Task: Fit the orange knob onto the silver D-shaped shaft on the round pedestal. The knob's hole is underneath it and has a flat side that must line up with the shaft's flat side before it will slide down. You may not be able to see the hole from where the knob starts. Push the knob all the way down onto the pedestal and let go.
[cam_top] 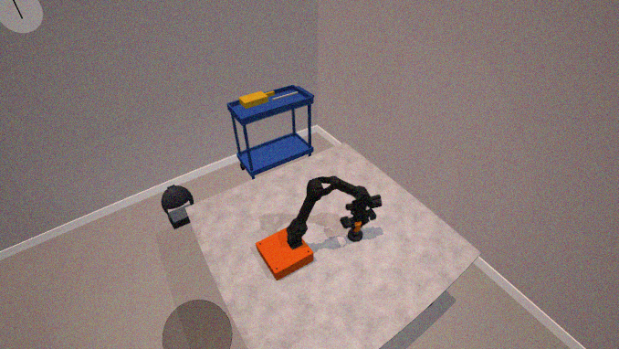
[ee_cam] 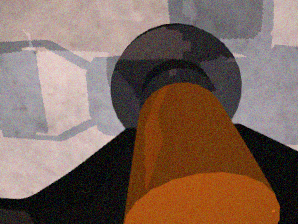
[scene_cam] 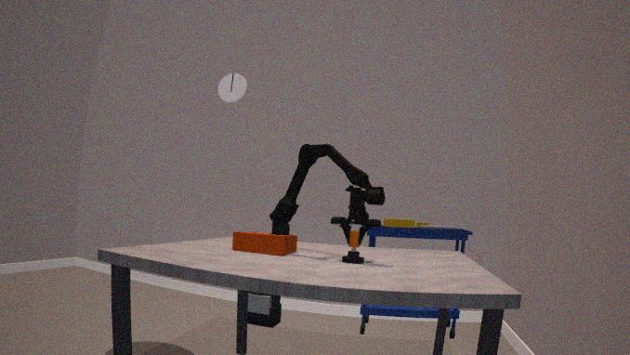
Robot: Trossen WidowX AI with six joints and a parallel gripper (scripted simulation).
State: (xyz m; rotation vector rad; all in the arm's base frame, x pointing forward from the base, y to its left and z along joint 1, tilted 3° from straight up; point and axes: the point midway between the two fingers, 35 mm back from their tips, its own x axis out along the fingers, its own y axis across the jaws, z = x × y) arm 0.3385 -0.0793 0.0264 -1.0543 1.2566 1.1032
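The orange knob [cam_top: 358,227] [scene_cam: 354,239] [ee_cam: 185,135] is upright between the fingers of my gripper [cam_top: 358,224] [scene_cam: 354,237], which is shut on it. The dark round pedestal [cam_top: 354,237] [scene_cam: 353,258] [ee_cam: 226,85] stands on the table directly below the knob. In the exterior view a short length of the silver shaft [scene_cam: 354,249] shows between the knob's bottom and the pedestal, so the knob is above the pedestal and not down on it. The knob's hole and the shaft's flat side are hidden, and I cannot tell whether the shaft's tip is inside the hole.
The arm's orange base block [cam_top: 284,253] [scene_cam: 264,243] sits on the pale table [cam_top: 388,283] [scene_cam: 418,274], to the left of the pedestal. A blue cart [cam_top: 276,153] [scene_cam: 420,233] with a yellow box [cam_top: 254,100] [scene_cam: 399,223] stands beyond the table.
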